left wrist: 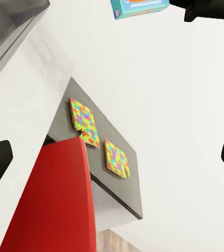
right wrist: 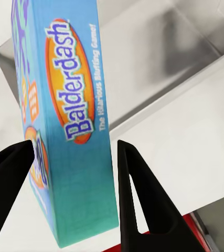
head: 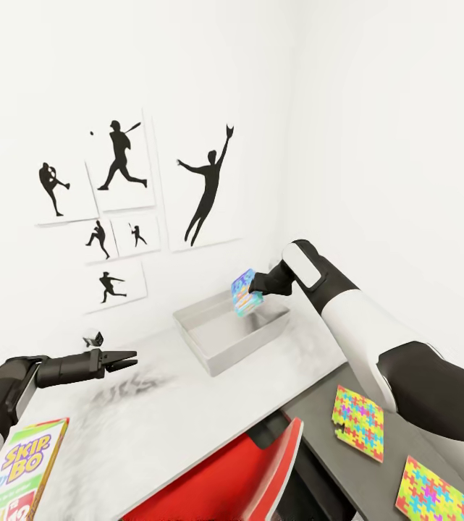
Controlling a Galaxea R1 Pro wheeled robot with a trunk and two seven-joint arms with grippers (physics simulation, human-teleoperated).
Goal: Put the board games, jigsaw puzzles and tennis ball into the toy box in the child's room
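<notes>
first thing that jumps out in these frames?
The right gripper holding a blue Balderdash box above the grey toy box on the white table. Then the two jigsaw puzzles on the darker surface at right, and the Skip-Bo box at the table's near left corner, by the open left gripper.

The Balderdash box, clamped in the right gripper, is showing smooth printed card with a slight sheen. Just beyond that gripper, the toy box is looking like shiny grey metal. Under the left gripper, the tabletop is reading as white with mottled grey smudges. The gripper fingers are looking matt black.
</notes>
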